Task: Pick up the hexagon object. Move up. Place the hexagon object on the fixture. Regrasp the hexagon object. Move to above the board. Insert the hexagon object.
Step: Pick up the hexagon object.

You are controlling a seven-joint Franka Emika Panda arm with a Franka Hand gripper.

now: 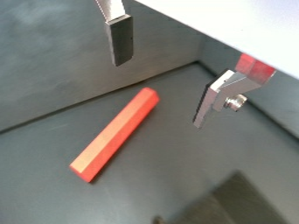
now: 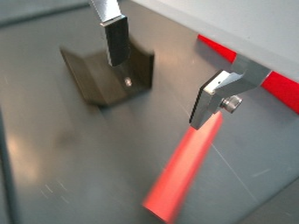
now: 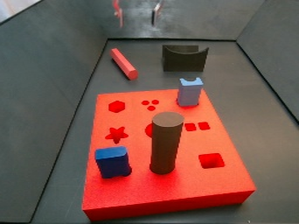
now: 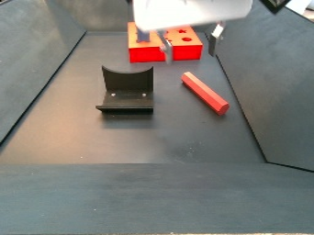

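- Clearly the hexagon object [image 1: 117,133] lies flat on the dark floor, untouched, between the fixture [image 4: 128,89] and the side wall, short of the board [image 3: 163,157]
- Above it hangs the gripper [image 1: 163,74], fingers spread wide with nothing between them; both wrist views show the rod below the gap, lying askew to the fingers [image 2: 117,39]
- So the first step, the pick-up, seems in hand
- Next move, by my reckoning: descend straight, straddle the rod across its narrow width, then close
- A dark cylinder [image 3: 166,143] and blue block [image 3: 111,162] stand in the board, well apart

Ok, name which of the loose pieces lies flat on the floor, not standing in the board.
The red hexagon rod; it lies flat below the open gripper, off the board.
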